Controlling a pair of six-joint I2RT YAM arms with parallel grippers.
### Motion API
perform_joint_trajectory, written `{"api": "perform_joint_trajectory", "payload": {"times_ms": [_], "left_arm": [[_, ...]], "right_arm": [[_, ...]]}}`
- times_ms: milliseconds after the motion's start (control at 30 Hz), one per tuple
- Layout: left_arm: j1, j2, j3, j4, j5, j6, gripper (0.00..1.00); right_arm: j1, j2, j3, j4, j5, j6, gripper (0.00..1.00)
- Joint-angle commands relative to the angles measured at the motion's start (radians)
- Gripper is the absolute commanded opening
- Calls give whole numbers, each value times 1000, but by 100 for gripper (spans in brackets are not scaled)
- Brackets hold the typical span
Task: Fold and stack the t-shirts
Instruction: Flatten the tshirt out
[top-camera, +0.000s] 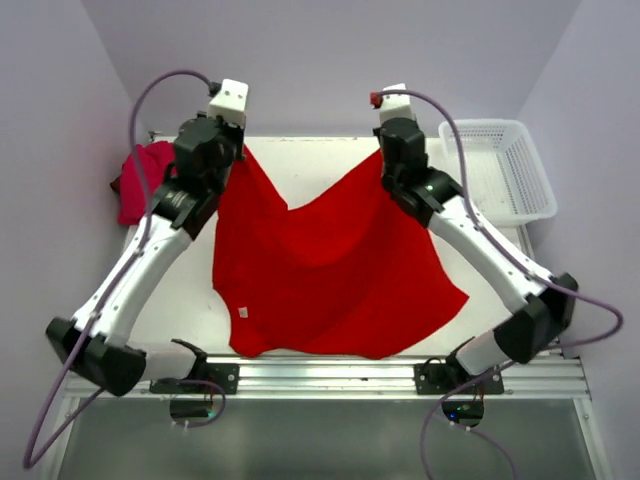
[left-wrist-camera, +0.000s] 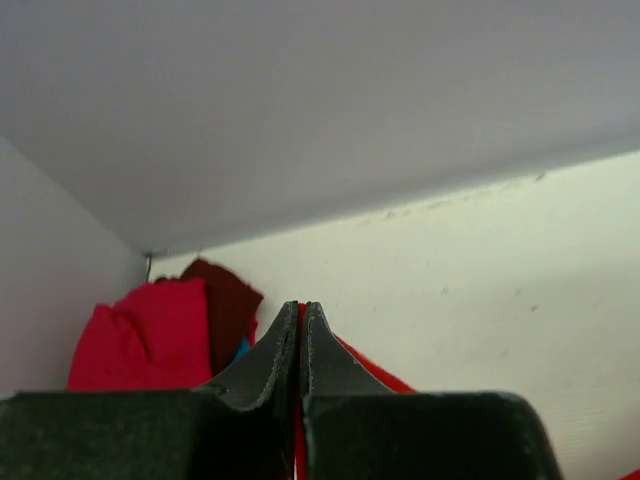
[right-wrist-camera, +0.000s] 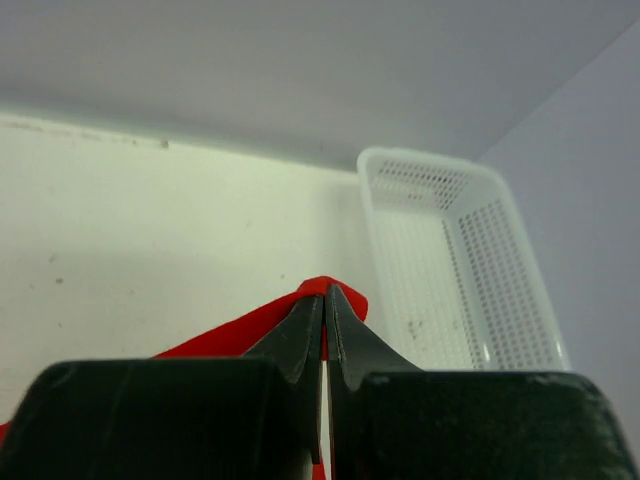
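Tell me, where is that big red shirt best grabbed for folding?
At its two far corners, one per arm, coming in from the near side. The big red shirt is wide and limp; pinched there by the left fingers and right fingers, it spreads out, sagging only in the middle over the table.

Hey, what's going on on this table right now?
A large bright red cloth t-shirt is being held at two corners. The left arm's fingers and the right arm's fingers are each shut on one corner near the far side of the white table. The edge sags between them and the rest spreads toward the near edge. It isn't folded yet. A pile of red, maroon and teal shirts sits in the far left corner, and a white plastic mesh basket at far right.
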Motion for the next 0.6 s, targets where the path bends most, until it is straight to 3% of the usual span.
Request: {"api": "perform_joint_trajectory", "payload": {"times_ms": [0, 367, 567], "left_arm": [[105, 107, -68, 104, -23, -27, 0], [258, 405, -167, 321, -85, -103, 0], [284, 514, -102, 333, -79, -125, 0]], "right_arm": [[-67, 96, 78, -38, 15, 118, 0], [-212, 372, 163, 5, 110, 167, 0], [-255, 478, 239, -24, 79, 198, 0]]}}
